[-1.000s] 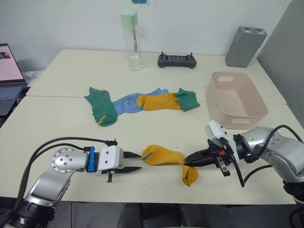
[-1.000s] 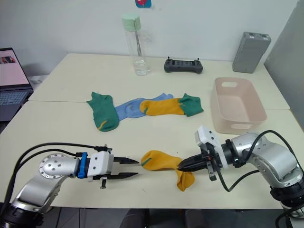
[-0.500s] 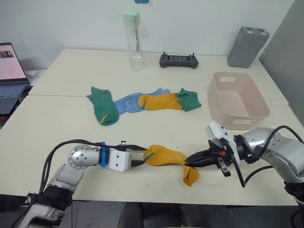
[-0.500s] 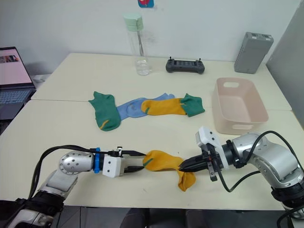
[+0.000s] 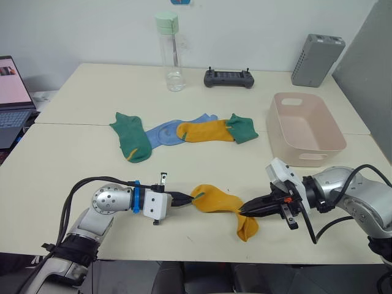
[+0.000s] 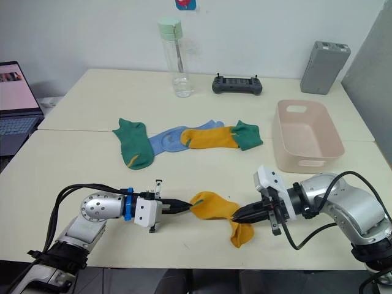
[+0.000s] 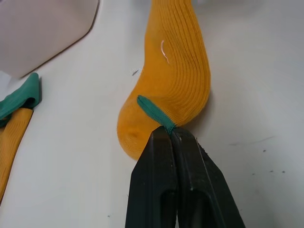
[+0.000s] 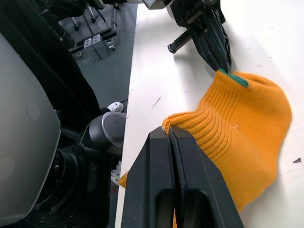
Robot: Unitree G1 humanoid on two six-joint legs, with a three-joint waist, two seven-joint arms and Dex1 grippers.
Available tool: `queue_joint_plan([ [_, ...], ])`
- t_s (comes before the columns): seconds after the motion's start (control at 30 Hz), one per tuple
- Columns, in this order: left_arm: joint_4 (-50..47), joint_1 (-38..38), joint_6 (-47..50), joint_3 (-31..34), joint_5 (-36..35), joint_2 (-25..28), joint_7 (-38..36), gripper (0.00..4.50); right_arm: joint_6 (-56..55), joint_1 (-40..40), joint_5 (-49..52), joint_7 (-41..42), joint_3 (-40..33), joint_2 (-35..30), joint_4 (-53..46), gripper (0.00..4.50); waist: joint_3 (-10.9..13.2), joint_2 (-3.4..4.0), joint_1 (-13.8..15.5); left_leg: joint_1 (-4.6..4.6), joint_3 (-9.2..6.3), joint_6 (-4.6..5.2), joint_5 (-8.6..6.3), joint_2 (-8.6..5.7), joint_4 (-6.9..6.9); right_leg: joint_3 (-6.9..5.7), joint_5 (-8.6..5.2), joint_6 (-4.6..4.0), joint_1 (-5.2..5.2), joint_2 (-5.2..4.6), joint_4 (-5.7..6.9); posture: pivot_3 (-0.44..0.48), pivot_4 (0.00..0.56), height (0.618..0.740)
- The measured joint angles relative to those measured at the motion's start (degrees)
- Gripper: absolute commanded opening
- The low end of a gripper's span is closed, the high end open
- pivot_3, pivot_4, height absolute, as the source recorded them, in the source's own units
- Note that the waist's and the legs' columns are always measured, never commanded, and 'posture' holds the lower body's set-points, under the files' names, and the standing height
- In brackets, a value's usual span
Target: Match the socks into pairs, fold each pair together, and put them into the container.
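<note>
A mustard-yellow sock (image 5: 217,201) lies near the table's front edge, its right end folded down. My left gripper (image 5: 187,198) is shut on its green-trimmed left end; the left wrist view has the closed tips (image 7: 169,134) pinching that green trim. My right gripper (image 5: 242,212) is shut on the sock's right fold (image 8: 190,124). Farther back lies a row of socks: a green sock (image 5: 130,139), a light blue sock (image 5: 164,132), a second yellow sock (image 5: 205,130) and another green sock (image 5: 243,128), overlapping at their ends. The pale pink container (image 5: 303,125) stands at the right.
A clear water bottle (image 5: 171,52), a black controller (image 5: 228,78) and a grey ribbed box (image 5: 315,59) stand along the table's back. A laptop (image 5: 11,92) sits off the left side. The table's front edge runs just below both grippers.
My left gripper moved right to the near sock's green-trimmed end and went from open to shut on it, bunching that end slightly. The right gripper has kept its hold.
</note>
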Motion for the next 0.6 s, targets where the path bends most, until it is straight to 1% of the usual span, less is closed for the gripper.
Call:
queue_joint_plan([
  [0.13, -4.04, 1.51, 5.25, 2.24, -3.81, 2.30, -0.22, 0.02, -0.80, 0.05, -0.45, 0.03, 0.00, -0.11, 0.53, 0.00, 0.00, 0.00, -0.15, 0.00, -0.01, 0.00, 0.00, 0.01, 0.00, -0.01, 0.00, 0.00, 0.00, 0.00, 0.01, 0.000, 0.150, 0.740],
  [0.2, -7.09, 2.81, 7.04, 3.01, -5.47, 4.52, -1.45, 0.02, -1.54, 0.02, -1.16, 0.09, 0.08, -0.15, 0.60, 0.00, 0.00, 0.00, -0.23, 0.00, 0.00, 0.00, 0.00, 0.01, -0.01, 0.00, -0.01, -0.01, -0.01, 0.00, -0.01, 0.000, 0.150, 0.740],
  [0.3, -14.44, 7.40, 11.61, 4.46, -8.87, 11.80, -5.41, 0.02, -3.36, 0.43, -2.11, 0.70, 0.48, -0.74, 0.22, 0.00, 0.01, 0.01, -0.49, 0.01, 0.02, 0.00, 0.00, 0.02, -0.11, 0.00, -0.05, -0.08, -0.04, 0.00, -0.01, 0.000, 0.150, 0.740],
  [0.37, -20.08, 10.40, 18.26, 6.49, -12.63, 15.95, -6.59, 0.02, -3.68, 0.72, -2.25, 1.48, 0.80, -1.65, -0.61, 0.00, 0.02, 0.03, -0.46, 0.01, 0.00, 0.00, 0.00, 0.03, -0.13, -0.03, -0.08, -0.12, -0.06, -0.01, 0.02, 0.000, 0.150, 0.740],
  [0.5, -33.24, 17.72, 38.15, 11.27, -24.10, 24.60, -5.97, 0.02, -3.24, 2.33, -1.48, 3.53, 1.06, -4.71, -4.32, 0.00, 0.03, 0.03, -0.42, 0.03, -0.01, -0.01, -0.01, 0.05, -0.13, -0.06, -0.11, -0.14, -0.04, -0.02, 0.01, 0.000, 0.150, 0.740],
  [0.53, -35.39, 18.98, 41.91, 12.29, -26.12, 26.17, -5.94, 0.02, -2.83, 2.38, -1.01, 3.88, 1.07, -5.04, -4.50, 0.00, 0.03, 0.03, -0.37, 0.05, -0.01, -0.01, 0.00, 0.05, -0.13, -0.07, -0.13, -0.18, -0.05, -0.03, 0.01, 0.000, 0.150, 0.740],
  [0.57, -37.26, 19.82, 45.81, 13.10, -28.40, 27.12, -5.58, 0.02, -2.32, 2.38, -0.66, 3.97, 1.07, -5.13, -4.52, 0.00, 0.03, 0.03, -0.36, 0.07, -0.01, 0.00, 0.00, 0.05, -0.12, -0.06, -0.26, -0.42, -0.04, -0.03, 0.01, 0.000, 0.150, 0.740],
  [0.6, -38.80, 20.21, 49.70, 13.46, -30.56, 27.57, -4.78, 0.02, -2.08, 2.34, -0.50, 4.03, 1.19, -5.13, -4.34, 0.00, 0.03, 0.03, -0.36, 0.09, 0.00, 0.00, 0.00, 0.05, -0.10, -0.05, -0.28, -0.45, -0.03, -0.03, 0.02, 0.000, 0.150, 0.740],
])
